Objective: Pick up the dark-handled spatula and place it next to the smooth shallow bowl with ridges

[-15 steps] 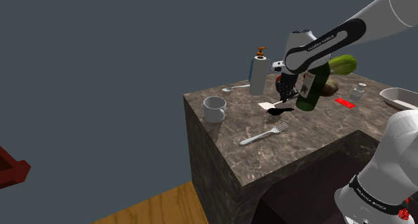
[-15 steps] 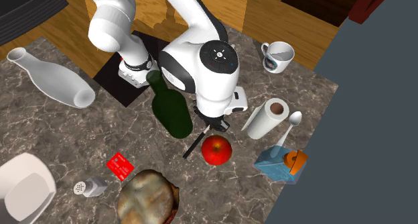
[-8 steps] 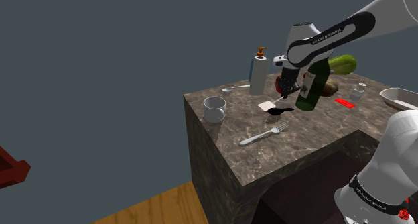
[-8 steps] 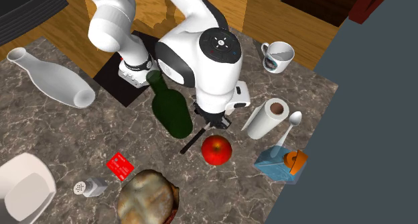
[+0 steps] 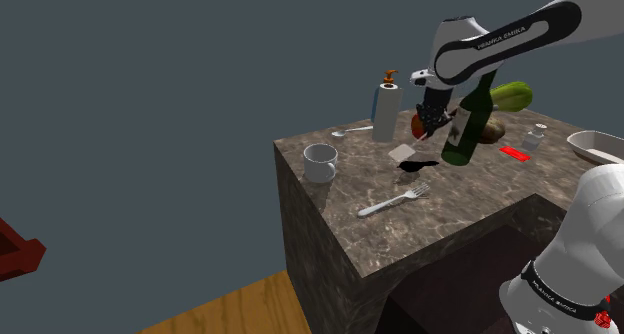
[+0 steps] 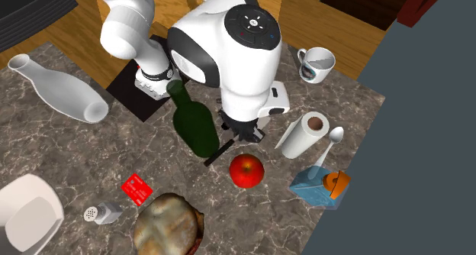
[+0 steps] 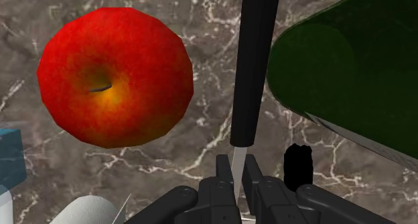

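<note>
Above the surface: we see the spatula held clear of the marble, and there is a dark mark on the stone below.
Claw: the claw is closed on the spatula's thin pale neck. The dark handle runs out ahead of the fingers, between the apple and the green bottle.
Writing on the arm: in the shoulder view we read "FRANKA EMIKA" along the forearm.
Bottle label: it is white with dark marks that we cannot read.
Red card: it carries pale marks too small for us to read.
Mug: it is white with a dark and red print near the rim, and we can make out no words.
Bowl: the white shallow bowl sits well apart from the spatula, beyond the red card and the shaker. We cannot make out any ridges.
Near the apple: we see a paper roll, a spoon and a blue soap bottle with an orange pump.
Elsewhere on top: a white vase lies on its side, a brown lumpy thing sits beside the shaker, and a fork lies near the front edge.
Surface: it is the top of a block in dark grey-brown marble with white veins.
Room: we see a wooden floor and a plain blue-grey wall.
</note>
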Motion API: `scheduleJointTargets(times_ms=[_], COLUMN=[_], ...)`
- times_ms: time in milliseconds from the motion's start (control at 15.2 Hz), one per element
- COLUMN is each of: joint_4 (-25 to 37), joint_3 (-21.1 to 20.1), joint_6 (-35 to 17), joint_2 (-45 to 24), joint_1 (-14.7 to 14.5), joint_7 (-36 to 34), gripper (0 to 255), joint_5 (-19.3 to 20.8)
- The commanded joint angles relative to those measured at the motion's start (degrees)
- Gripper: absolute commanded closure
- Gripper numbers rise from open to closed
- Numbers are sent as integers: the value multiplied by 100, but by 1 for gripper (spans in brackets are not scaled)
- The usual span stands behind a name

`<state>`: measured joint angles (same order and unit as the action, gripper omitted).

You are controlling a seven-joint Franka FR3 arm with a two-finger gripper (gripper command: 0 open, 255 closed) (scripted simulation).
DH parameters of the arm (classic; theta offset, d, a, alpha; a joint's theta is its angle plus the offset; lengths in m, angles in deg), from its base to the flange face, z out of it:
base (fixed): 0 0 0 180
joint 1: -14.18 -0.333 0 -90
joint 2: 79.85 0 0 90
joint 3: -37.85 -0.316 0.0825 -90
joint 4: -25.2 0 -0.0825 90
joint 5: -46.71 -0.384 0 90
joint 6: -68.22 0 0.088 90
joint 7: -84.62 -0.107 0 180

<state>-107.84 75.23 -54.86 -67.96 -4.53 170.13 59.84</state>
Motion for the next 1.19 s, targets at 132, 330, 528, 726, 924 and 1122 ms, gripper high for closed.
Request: scheduleJointTargets(times_ms=[132,330,528,726,924,1122], joint_4=[192,346,510,278,-55,-329], joint_3=[-71,-119,-166,-124,-44,52], joint_6=[350,597,840,903,977,1076], joint_2=[172,272,358,707,1189,1635], joint_1=[9,12,12,175,446,741], joint_7=[-43,-59,-69,6,157,356], gripper=[255,255,255,255,255,255], joint_5=[55,79,94,316,632,929])
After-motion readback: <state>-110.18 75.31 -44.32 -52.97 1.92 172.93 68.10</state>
